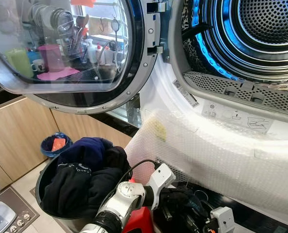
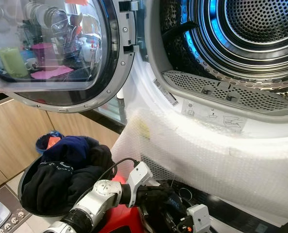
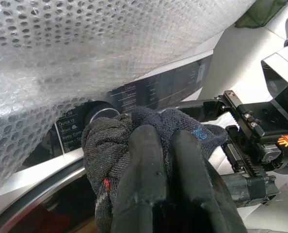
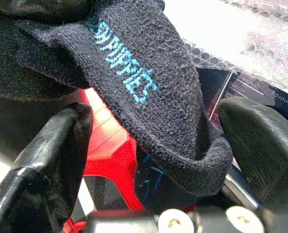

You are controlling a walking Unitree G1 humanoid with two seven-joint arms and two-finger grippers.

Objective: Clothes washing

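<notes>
My left gripper has its two black fingers clamped together on a black knitted sock with blue lettering, low before the white front-loading dryer wrapped in bubble wrap. My right gripper stands with fingers apart around the sock's toe. A black bucket of dark clothes sits left, beside wooden cabinet fronts, under the open glass door.

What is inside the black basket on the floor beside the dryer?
The black basket holds a heap of dark clothes, navy on top and black around it, rising above the rim. Whatever lies beneath that heap is covered, and the left arm hides the basket's near edge.
</notes>
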